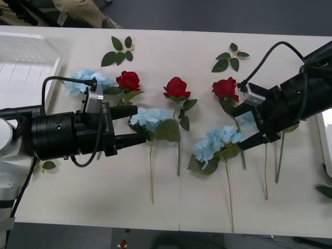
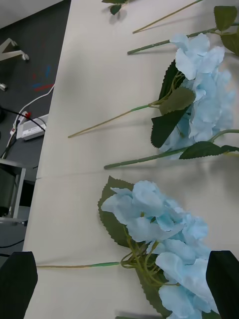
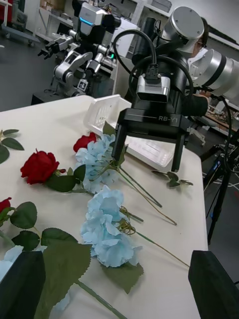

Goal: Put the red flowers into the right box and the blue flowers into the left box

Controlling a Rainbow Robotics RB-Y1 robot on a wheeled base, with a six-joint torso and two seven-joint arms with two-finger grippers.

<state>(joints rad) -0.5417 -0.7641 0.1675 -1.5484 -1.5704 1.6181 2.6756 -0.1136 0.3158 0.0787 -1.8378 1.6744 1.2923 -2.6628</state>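
**Both arms well above the flower row, nothing gripped yet**

I had both arms reaching in over the tabletop, one from each side edge. The left gripper (image 1: pixel 139 124) had its jaws spread wide and empty, fingertips just short of a blue hydrangea (image 1: pixel 150 119) near the middle of the tabletop. That head lay straight ahead of the jaws, its stem running toward the near edge, so the long axis sat across my line of reach rather than along it. The left arm was plainly the nearer one to this bloom, and the left box (image 1: pixel 28 67) stood at the far left corner behind that arm.

The right gripper (image 1: pixel 239 127) also had its jaws wide, holding nothing. It hovered over the right-hand flowers, with a red rose (image 1: pixel 225 88) just beyond its upper finger and a second blue cluster (image 1: pixel 218 142) ahead of the fingertips toward the near edge. The right wrist view showed that cluster (image 2: pixel 159 229) lying between the open fingers (image 2: pixel 17 284), stem trailing off to one side.

Two more roses (image 1: pixel 128 80) (image 1: pixel 177 87) lay in the far row. The right box (image 1: pixel 327 140) showed as a narrow rim at the right edge.

My judgement: the left arm's hydrangea was the cleanest pick, closing across the stem just below the head.
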